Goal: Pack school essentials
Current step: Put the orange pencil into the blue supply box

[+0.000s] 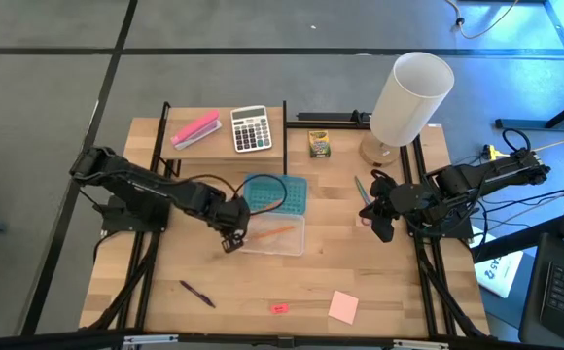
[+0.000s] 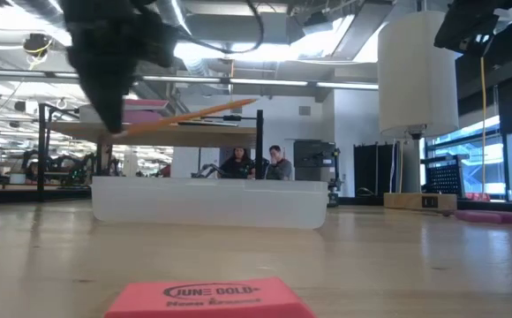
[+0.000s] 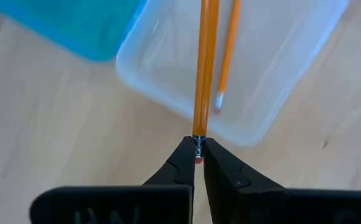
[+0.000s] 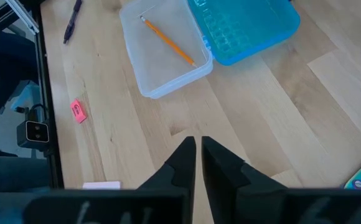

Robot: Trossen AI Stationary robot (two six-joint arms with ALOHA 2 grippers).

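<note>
My left gripper [image 1: 231,239] hangs at the left edge of the open clear box [image 1: 274,235], shut on an orange pencil [image 3: 204,68]. A second orange pencil [image 3: 228,56] lies on the box's floor. The blue lid [image 1: 275,193] adjoins the box's far side. My right gripper [image 1: 380,222] waits shut and empty at the right, near the purple-handled scissors [image 1: 364,192]. On the table lie the crayon box [image 1: 319,144], the dark pen [image 1: 196,293], the pink eraser [image 1: 280,308] and the sticky-note pad [image 1: 343,306]. My left gripper pinches the pencil's eraser end [image 3: 197,144] between its two fingertips, coming steeply from above at the box's left side. The pencil [image 2: 185,117] sticks out from the fingertips over the box, lifted clear above its rim, tip slightly higher than the held end.
A raised shelf at the far left carries a pink stapler [image 1: 195,129] and a calculator [image 1: 251,128]. A tall white lamp [image 1: 410,95] stands at the far right. The pink eraser lies between the box and the near edge.
</note>
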